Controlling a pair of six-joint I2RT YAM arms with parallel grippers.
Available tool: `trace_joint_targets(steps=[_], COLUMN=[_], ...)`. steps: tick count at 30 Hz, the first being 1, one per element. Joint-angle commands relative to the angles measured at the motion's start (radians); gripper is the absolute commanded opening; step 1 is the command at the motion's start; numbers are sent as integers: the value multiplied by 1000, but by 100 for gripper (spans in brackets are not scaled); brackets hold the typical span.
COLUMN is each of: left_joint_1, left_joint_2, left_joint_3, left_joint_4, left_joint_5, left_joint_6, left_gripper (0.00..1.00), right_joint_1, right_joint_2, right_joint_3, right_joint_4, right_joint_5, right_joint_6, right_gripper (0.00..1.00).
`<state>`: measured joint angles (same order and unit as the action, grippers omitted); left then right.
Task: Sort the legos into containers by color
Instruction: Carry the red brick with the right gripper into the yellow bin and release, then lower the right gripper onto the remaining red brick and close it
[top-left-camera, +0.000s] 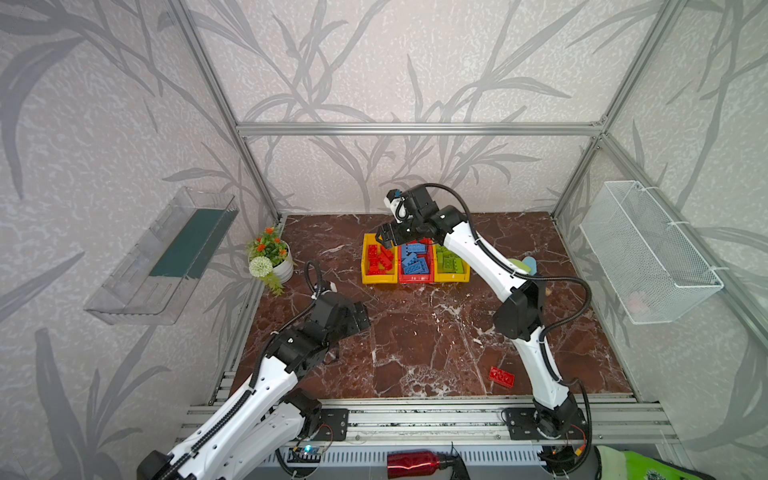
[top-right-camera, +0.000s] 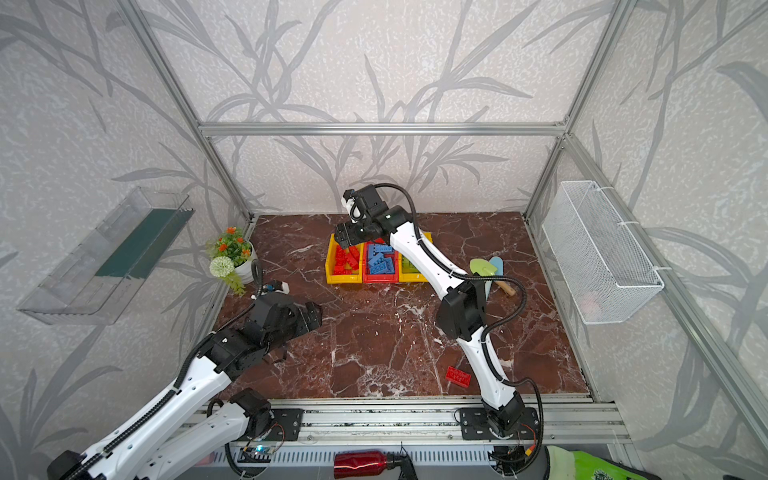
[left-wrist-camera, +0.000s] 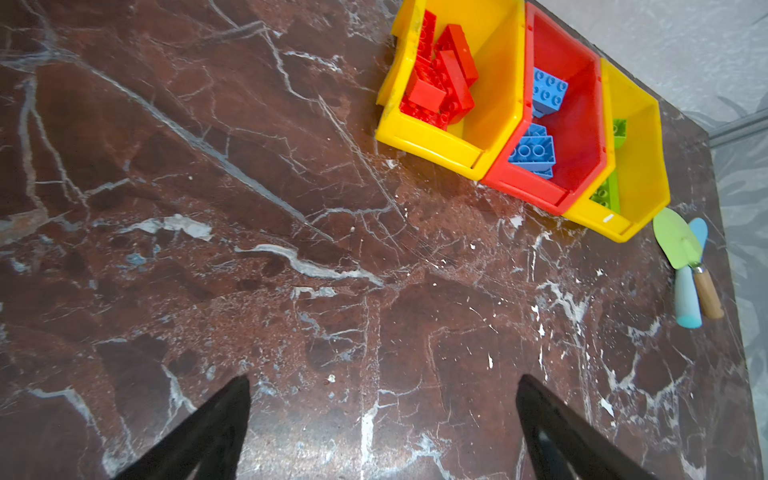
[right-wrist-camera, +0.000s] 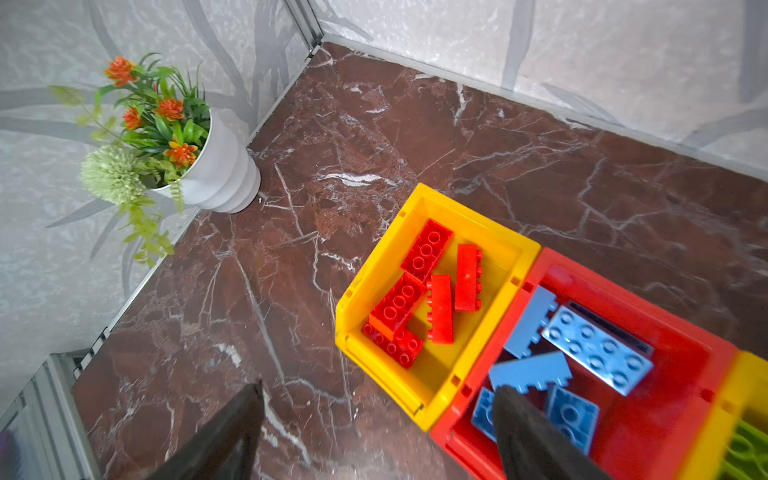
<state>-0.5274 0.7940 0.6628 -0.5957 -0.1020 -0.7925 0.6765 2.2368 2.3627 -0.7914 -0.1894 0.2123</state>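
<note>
Red bottle (top-left-camera: 413, 464) sat nearest us, below the table (top-left-camera: 415, 340) edge. We logged one red lego (top-left-camera: 501, 377) loose at table front, and left tool (left-wrist-camera: 382, 399) wide, empty, over the table's left. Farther back, right tool (right-wrist-camera: 378, 399) wide, empty, above left yellow container (top-left-camera: 379, 279) with red legos (right-wrist-camera: 399, 307); blue legos (right-wrist-camera: 598, 349) in red container (top-left-camera: 415, 279), green legos (top-left-camera: 451, 262) in right yellow container (top-left-camera: 453, 277).

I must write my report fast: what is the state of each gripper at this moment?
Left gripper: open, holding nothing.
Right gripper: open, holding nothing.
</note>
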Motion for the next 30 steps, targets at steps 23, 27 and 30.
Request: trace_joint_targets(steps=[23, 27, 30], left_joint_1=[-260, -319, -346], left_joint_2=[232, 303, 338], left_joint_3=[38, 70, 83], left_joint_4=[282, 300, 304], left_joint_5=[179, 159, 150], left_joint_6=[99, 122, 132], left_gripper=[99, 99, 99], right_joint_1=[3, 19, 32], right_joint_2=[-1379, -1427, -1425], right_joint_3=[-1634, -1703, -1738], right_joint_4=[-261, -284, -284], right_joint_5=[393, 342, 314], right_joint_6=[578, 671, 719], right_gripper=[88, 88, 88])
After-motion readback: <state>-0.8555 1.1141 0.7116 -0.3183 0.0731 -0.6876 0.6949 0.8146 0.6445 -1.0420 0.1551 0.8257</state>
